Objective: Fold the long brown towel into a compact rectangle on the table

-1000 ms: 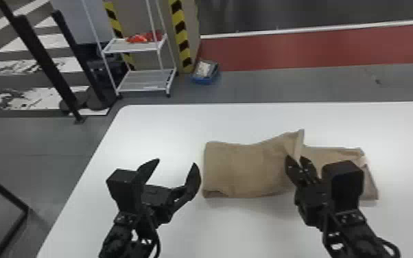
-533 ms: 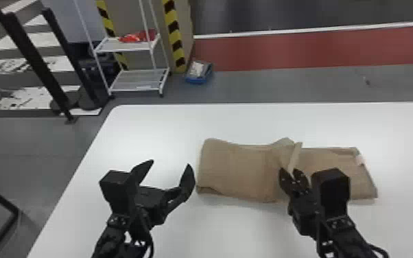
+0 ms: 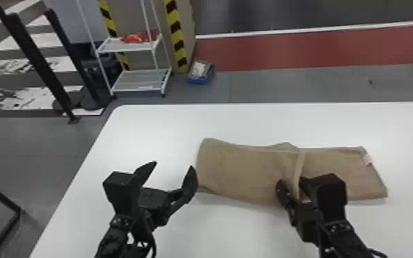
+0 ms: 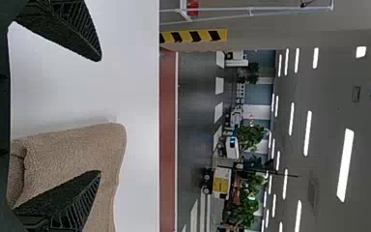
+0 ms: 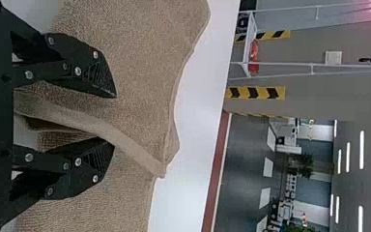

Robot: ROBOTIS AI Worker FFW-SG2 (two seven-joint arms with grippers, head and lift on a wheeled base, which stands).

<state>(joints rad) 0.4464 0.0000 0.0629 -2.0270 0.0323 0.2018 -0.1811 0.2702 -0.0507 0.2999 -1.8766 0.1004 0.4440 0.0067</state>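
Towel edge [image 3: 299,165] apparently loose inside half-open right tool [image 3: 290,182]; left tool [image 3: 173,165] wide open.

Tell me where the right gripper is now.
In the head view, the right gripper is right of centre, at the near side of the brown towel, its open fingers astride the folded-over layer's edge.

A white shelf [image 3: 132,45] stands on the grey floor [image 3: 267,84] beside striped posts [image 3: 176,34].

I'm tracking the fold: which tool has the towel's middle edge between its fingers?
The right tool: that edge runs between its parted fingers, while the left tool stands open at the towel's left end.
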